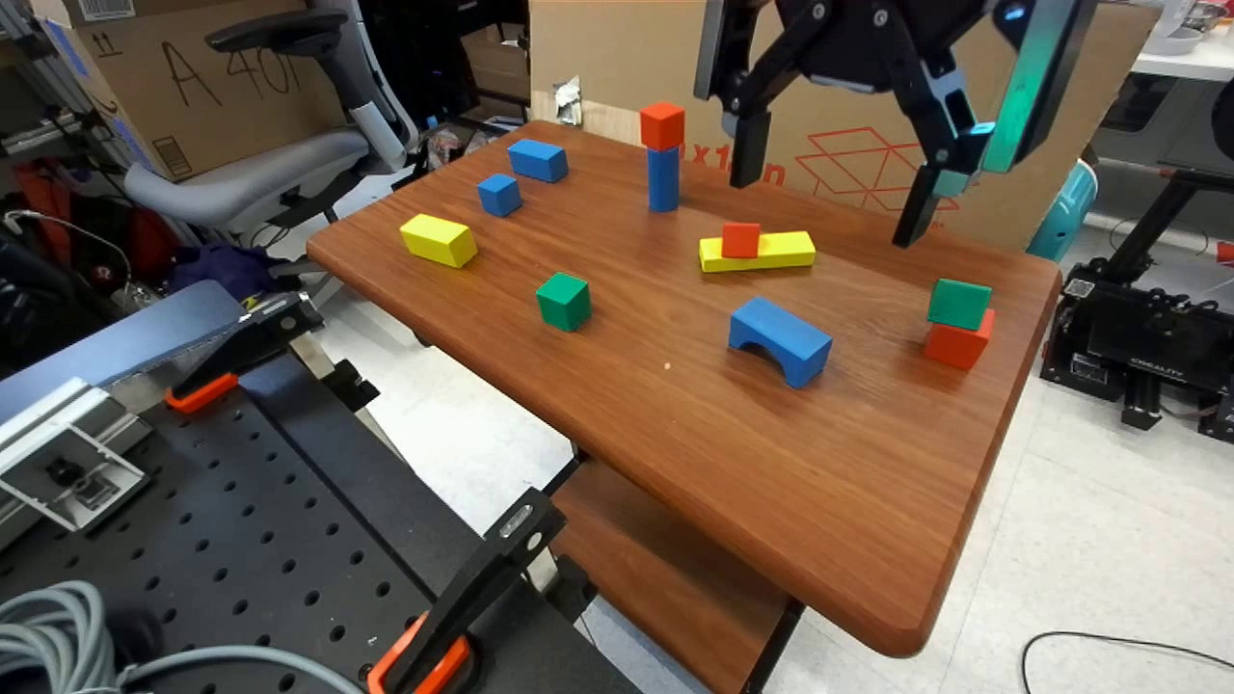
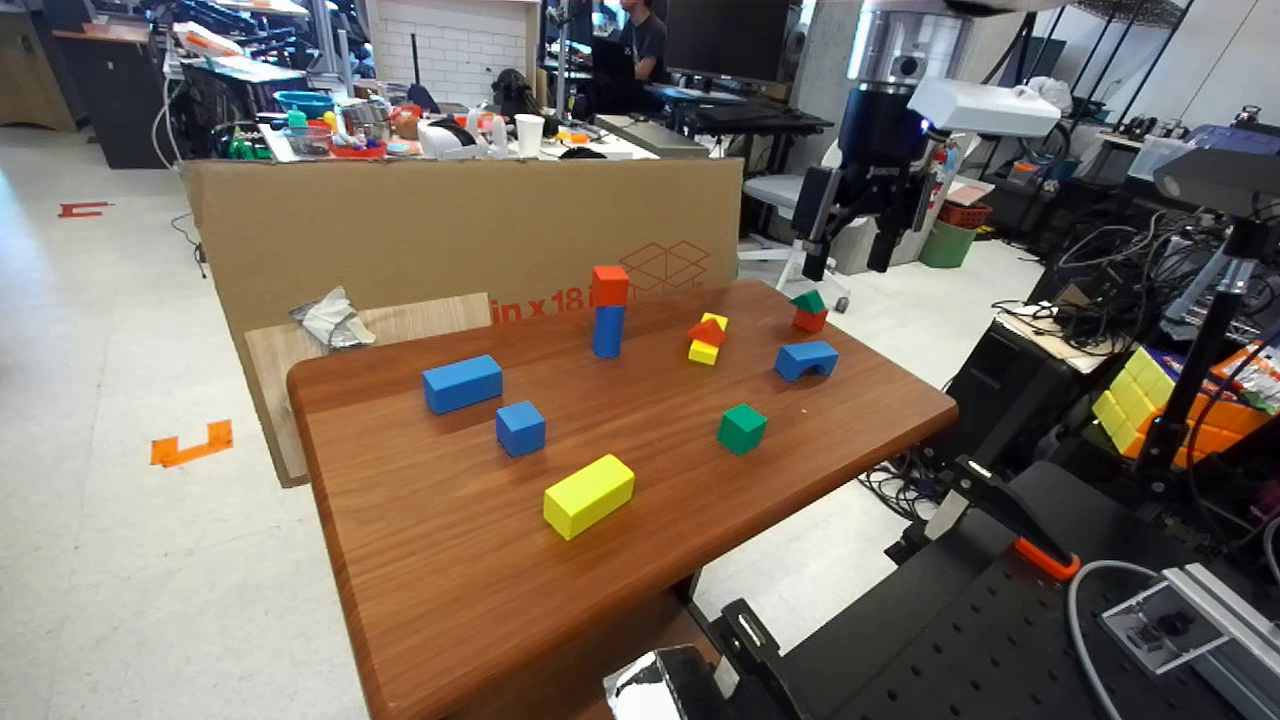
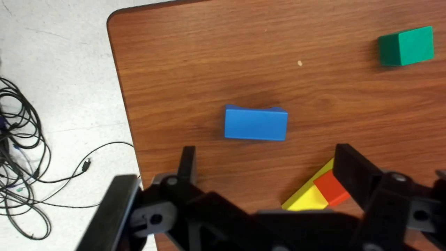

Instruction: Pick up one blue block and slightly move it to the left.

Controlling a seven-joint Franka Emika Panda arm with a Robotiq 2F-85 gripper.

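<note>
Blue and flat-faced, the arch block lies on the wood-grained worktop, with a curved hollow in its underside (my wrist camera shows that curve only as a shallow dip along one side). In the wrist view it sits in from the left edge, well apart from the rounded top-left corner. My gripper hangs above the worktop, its dark, blocky fingers spread wide apart. In an exterior view I see a green wedge on a red block near the far right corner, and a slim yellow bar bearing a red wedge between the arch block and the far edge. By the left edge there, a yellow block, a blue cube and a longer blue block, all crisp-edged, stand apart from one another.
</note>
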